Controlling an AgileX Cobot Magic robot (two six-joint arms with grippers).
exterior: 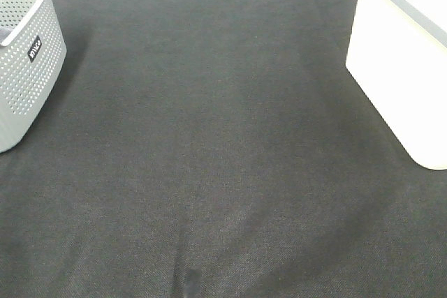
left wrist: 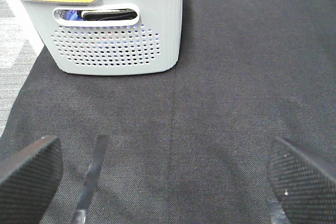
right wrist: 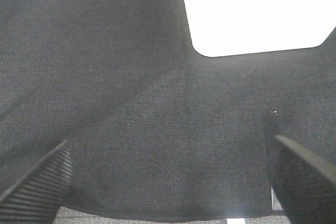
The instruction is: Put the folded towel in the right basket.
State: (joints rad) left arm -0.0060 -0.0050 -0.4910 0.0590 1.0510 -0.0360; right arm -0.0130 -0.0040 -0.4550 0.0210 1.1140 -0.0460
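High view: dark counter point(exterior: 209, 137) bare between grey basket point(exterior: 24, 68) at left and white bin point(exterior: 405, 68) at right. No towel visible; neither tool in frame.

Left wrist: left tool point(left wrist: 163, 182) spread wide, holding nothing, facing the grey basket point(left wrist: 110, 40). Something dark and bluish shows through its handle slot; cannot tell whether that is the towel.

Right wrist: right tool point(right wrist: 168, 182) spread, empty, white bin point(right wrist: 252, 9) ahead.

Risk: towel location unconfirmed, so a grasp into the grey basket may take the wrong item or snag the wall.

Left gripper point(left wrist: 165, 182) fingers spread wide, right gripper point(right wrist: 168, 182) likewise, both empty
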